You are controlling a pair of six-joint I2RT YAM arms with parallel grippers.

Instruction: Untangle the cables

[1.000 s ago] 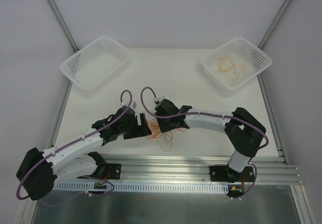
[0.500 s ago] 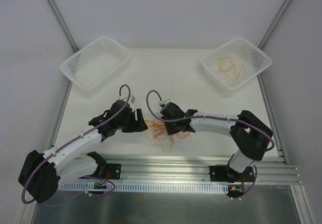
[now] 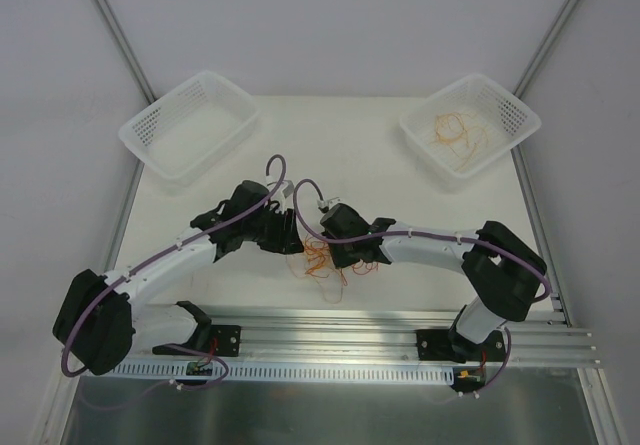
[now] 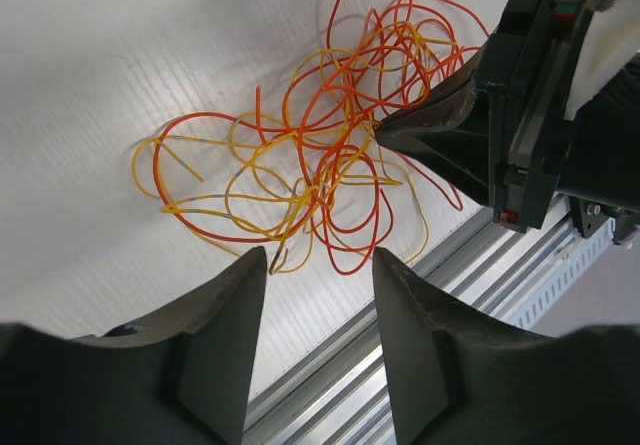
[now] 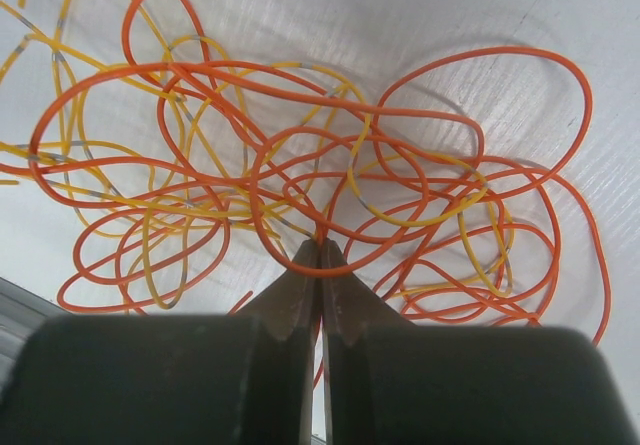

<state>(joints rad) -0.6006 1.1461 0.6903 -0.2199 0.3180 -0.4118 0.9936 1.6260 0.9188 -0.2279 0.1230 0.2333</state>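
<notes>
The cables (image 3: 320,257) lie as a loose tangle of thin red and orange-yellow wires on the white table, between my two grippers. My right gripper (image 5: 320,244) is shut in the middle of the tangle (image 5: 300,165), with a red strand pinched between its tips. From the left wrist view its black fingertips (image 4: 400,127) reach into the tangle (image 4: 320,155) from the right. My left gripper (image 4: 320,253) hovers at the tangle's left edge, jaws partly apart and nothing between them. From above, the left gripper (image 3: 292,233) sits left of the cables and the right gripper (image 3: 335,255) is on them.
A white mesh basket (image 3: 190,125) stands at the back left. Another basket (image 3: 500,105) at the back right holds some orange-yellow wires (image 3: 455,133). An aluminium rail (image 3: 400,325) runs along the table's near edge, close to the tangle.
My right gripper closed on a strand in the tangle. My left arm swung right toward the cables, and its jaws narrowed.
</notes>
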